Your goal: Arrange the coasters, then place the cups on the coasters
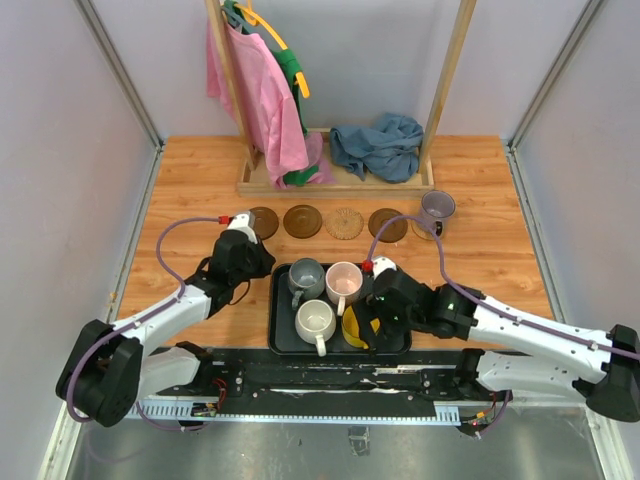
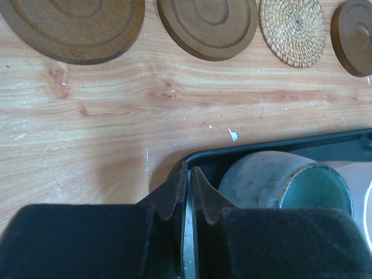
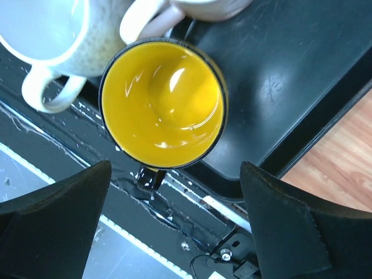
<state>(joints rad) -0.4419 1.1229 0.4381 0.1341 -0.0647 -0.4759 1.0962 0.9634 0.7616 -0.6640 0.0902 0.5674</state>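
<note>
Four coasters lie in a row across the middle of the top view: the left dark coaster (image 1: 263, 222), the second dark coaster (image 1: 303, 220), the woven tan coaster (image 1: 345, 223) and the right dark coaster (image 1: 388, 225), none of them touching its neighbour. At the right end of that row stands the lavender-grey cup (image 1: 436, 208); we cannot tell what lies under it. Below the row, the black tray (image 1: 279, 330) holds the other four cups: the grey cup (image 1: 305, 275) and pink cup (image 1: 343, 280) in its upper half, the white cup (image 1: 316, 320) and yellow cup (image 3: 163, 104) in its lower half. We see the right gripper (image 3: 174, 168) hanging over the yellow cup with its fingers spread wide to either side, touching nothing. The left gripper (image 2: 189, 171) sits at the tray's upper left corner, just beside the grey cup, its fingers pressed almost together with nothing between them. All this rests on the wooden table (image 1: 200, 180); at the top of the frame a wooden rack (image 1: 340, 183) carries a pink garment (image 1: 262, 100), with a blue cloth (image 1: 378, 148) on its base
</note>
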